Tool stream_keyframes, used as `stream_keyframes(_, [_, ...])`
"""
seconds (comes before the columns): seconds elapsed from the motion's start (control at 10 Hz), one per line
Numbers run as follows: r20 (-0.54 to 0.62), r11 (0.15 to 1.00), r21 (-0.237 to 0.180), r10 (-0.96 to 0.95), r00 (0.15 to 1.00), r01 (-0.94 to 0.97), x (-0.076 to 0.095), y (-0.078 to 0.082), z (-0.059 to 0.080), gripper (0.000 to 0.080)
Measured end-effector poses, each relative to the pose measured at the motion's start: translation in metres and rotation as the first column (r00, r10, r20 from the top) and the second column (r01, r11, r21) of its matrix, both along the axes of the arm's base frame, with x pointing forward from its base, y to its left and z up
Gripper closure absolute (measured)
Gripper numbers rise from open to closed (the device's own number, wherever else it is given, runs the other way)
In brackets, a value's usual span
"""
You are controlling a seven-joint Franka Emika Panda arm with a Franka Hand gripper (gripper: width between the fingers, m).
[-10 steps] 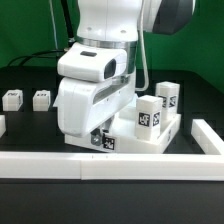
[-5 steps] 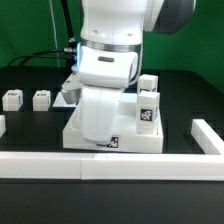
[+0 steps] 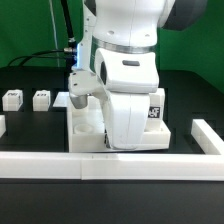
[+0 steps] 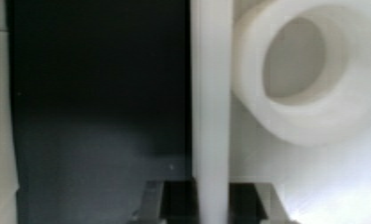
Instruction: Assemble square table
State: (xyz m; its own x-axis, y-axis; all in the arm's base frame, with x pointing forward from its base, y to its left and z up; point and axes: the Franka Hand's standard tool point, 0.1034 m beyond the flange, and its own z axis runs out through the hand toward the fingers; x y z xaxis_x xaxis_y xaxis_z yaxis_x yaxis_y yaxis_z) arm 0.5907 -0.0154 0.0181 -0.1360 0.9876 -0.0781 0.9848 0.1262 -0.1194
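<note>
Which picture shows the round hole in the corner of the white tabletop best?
The wrist view. The round corner socket sits close up there, its rim and hollow plain to see. In the exterior view the arm covers most of the square tabletop, but one socket shows clearly.

Square tabletop (image 3: 82, 141) on the desk (image 3: 30, 128). Wall strip (image 3: 60, 166) just before it, at six o'clock in the exterior view. Two loose legs (image 3: 12, 99) (image 3: 41, 98) side by side at ten o'clock, well apart. Upright leg (image 3: 156, 108) on its three o'clock side.
</note>
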Motion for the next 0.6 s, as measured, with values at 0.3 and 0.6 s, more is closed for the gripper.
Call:
stream_keyframes(0.3, [0.041, 0.978, -0.017, 0.210, 0.977, -0.210, 0.003, 0.004, -0.005, 0.0741])
stream_keyframes(0.6, [0.090, 0.918, -0.028, 0.397, 0.913, -0.397, 0.015, 0.012, -0.004, 0.0741])
